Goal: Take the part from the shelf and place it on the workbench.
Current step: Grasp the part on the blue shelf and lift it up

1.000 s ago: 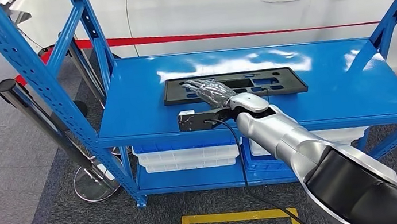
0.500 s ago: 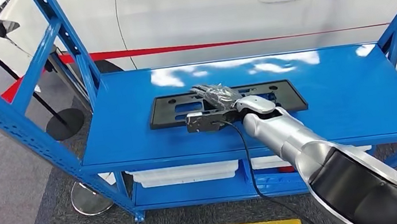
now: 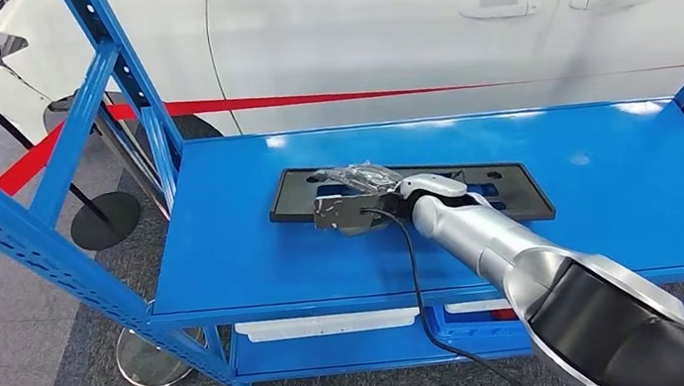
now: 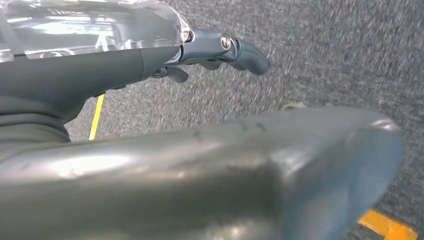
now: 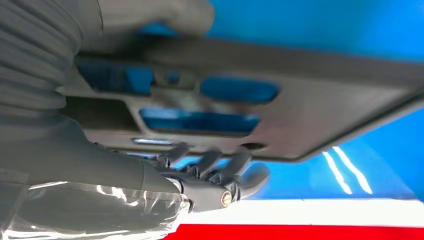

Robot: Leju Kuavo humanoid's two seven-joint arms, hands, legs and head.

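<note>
**Right hand on part, shelf top level**

Blue shelf (image 3: 227, 258): two levels visible. Top level carries one black part (image 3: 518, 192), flat, long rectangular frame with several cut-outs, blue of the shelf showing through them. Part lies near the middle of the top level, long side roughly parallel to the shelf's front edge, slightly skewed.

Lower level: two white bins (image 3: 325, 324) side by side, seen only as rims under the front lip. Contents hidden; cannot tell what is inside. Something red just visible by the right-hand bin, unidentified.

Right hand (image 3: 369, 181) over the left half of the part, wrapped in clear film. In the right wrist view, right hand (image 5: 150, 180) with dark fingers (image 5: 215, 162) curled against the part's (image 5: 310, 120) far edge, grey thumb across the opposite side. Appears to grip the part; part resting flat on the shelf in the head view, not raised.

Left hand (image 4: 200, 50) hanging over grey carpet, fingers extended, nothing between them.

Count beyond the shelf: one white car (image 3: 378, 39) with two door handles, one red barrier tape (image 3: 236, 103), two round stanchion bases (image 3: 105, 219) on the floor at left, one black cable (image 3: 417, 283) running from the right wrist down over the shelf front.
</note>
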